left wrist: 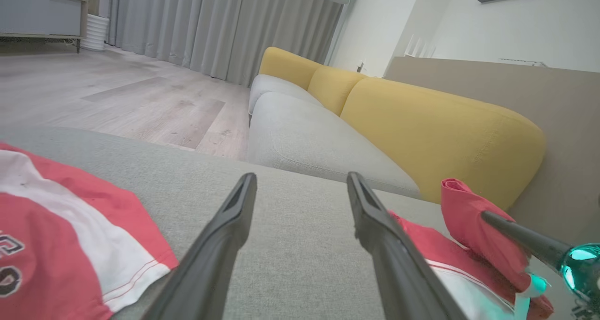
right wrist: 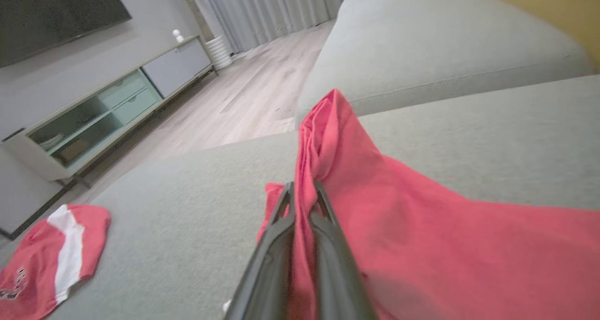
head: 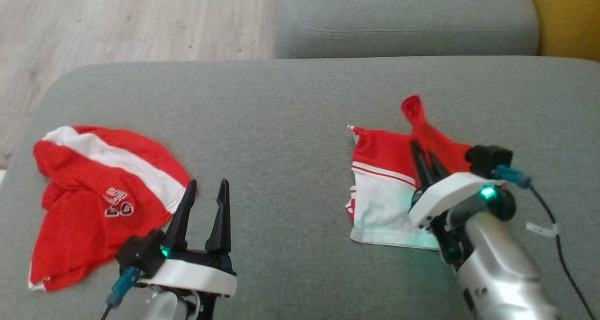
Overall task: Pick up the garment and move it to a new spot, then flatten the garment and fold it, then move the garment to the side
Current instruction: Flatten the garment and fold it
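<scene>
While the right tool (head: pixel 424 150) clamps the garment (head: pixel 382 189) at centre right, lift slowly; the left tool (head: pixel 207 185) stands apart.

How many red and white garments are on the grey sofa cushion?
2. The left garment lies crumpled beside the left gripper; the right garment is pinched by the right gripper.

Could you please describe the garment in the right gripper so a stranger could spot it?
On the wide grey cushion lie two red-and-white garments. The held garment lies on the robot's right, under the right gripper, whose jaws pinch a red fold into a peak. Unlike the lettered garment at the left, it shows thin red stripes above a white panel.
</scene>
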Robot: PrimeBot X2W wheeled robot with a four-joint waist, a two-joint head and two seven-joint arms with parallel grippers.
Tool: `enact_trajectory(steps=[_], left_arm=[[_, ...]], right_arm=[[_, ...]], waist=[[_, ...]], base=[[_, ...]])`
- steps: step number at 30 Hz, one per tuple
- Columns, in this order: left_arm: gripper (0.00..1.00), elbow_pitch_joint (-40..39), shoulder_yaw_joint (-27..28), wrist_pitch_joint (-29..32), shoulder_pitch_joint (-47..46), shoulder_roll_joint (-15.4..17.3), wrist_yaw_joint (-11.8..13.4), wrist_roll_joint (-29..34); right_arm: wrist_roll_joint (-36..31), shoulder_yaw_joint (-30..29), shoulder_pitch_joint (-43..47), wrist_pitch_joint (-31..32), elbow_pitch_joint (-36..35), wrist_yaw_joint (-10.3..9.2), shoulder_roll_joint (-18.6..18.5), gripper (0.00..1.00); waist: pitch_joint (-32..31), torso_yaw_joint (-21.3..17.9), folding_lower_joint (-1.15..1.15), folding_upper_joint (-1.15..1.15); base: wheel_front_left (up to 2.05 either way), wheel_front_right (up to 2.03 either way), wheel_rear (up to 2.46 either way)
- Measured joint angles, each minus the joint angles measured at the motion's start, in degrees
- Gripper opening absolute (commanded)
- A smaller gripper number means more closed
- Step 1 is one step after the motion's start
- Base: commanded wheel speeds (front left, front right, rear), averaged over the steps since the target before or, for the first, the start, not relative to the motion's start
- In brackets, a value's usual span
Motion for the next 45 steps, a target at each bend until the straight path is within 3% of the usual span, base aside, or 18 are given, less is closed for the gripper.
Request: enact_trajectory(steps=[12, 13, 14, 23, 27, 31, 36, 39, 45], left_arm=[[1.0, 0.3, -0.3, 0.0, 0.0, 0.0, 0.0, -0.2], [1.0, 0.4, -0.3, 0.0, 0.0, 0.0, 0.0, -0.2], [1.0, 0.5, -0.3, 0.0, 0.0, 0.0, 0.0, -0.2], [1.0, 0.6, 0.3, 0.0, 0.0, 0.0, 0.0, -0.2], [1.0, -0.1, 0.7, 0.0, 0.0, 0.1, 0.0, -0.2], [1.0, -1.6, 1.2, 0.0, 0.0, 0.0, 0.0, -0.2], [1.0, -3.3, 1.6, 0.0, 0.0, 0.0, 0.0, 0.9], [1.0, -4.5, 2.0, 0.0, 0.0, -0.1, 0.0, 1.6], [1.0, -4.9, 2.2, 0.0, 0.1, -0.7, 0.0, 2.5]], right_arm=[[5.0, 8.5, 0.6, -0.2, 2.3, 0.0, 0.0, 0.0], [5.4, 8.6, 0.6, -0.2, 3.1, 0.0, 0.0, 0.62], [5.6, 8.7, 0.6, -0.5, 3.8, 0.0, 0.0, 1.0], [11.7, 14.7, 0.3, -2.3, 1.7, 0.0, 0.0, 1.0], [9.1, 13.3, -1.9, -4.8, 1.5, 0.0, 0.0, 1.0], [0.6, 7.1, -4.3, -7.1, 1.5, 0.0, -0.7, 1.0], [-8.3, -2.2, -3.3, -8.1, -0.7, 0.0, -5.5, 1.0], [-13.7, -9.6, 1.3, -8.4, -6.8, -0.01, -8.2, 1.0], [-17.1, -16.6, 11.2, -8.4, -18.9, 0.0, -6.8, 1.0]], waist=[[1.8, 3.9, 0.0, 0.0], [1.9, 4.0, 0.01, 0.0], [2.0, 4.1, 0.01, 0.0], [1.6, 2.0, 0.01, 0.0], [1.0, -0.1, 0.01, 0.0], [0.6, -2.6, 0.01, 0.0], [0.2, -4.8, 0.01, 0.0], [0.2, -6.5, 0.0, 0.0], [0.9, -7.8, 0.0, 0.0]], base=[[0.0, 0.0, 0.0], [0.0, 0.0, 0.0], [0.0, 0.0, 0.0], [0.0, 0.0, 0.0], [0.0, 0.0, 0.0], [0.0, 0.0, 0.0], [0.0, 0.0, 0.0], [0.0, 0.0, 0.0], [0.0, 0.0, 0.0]])
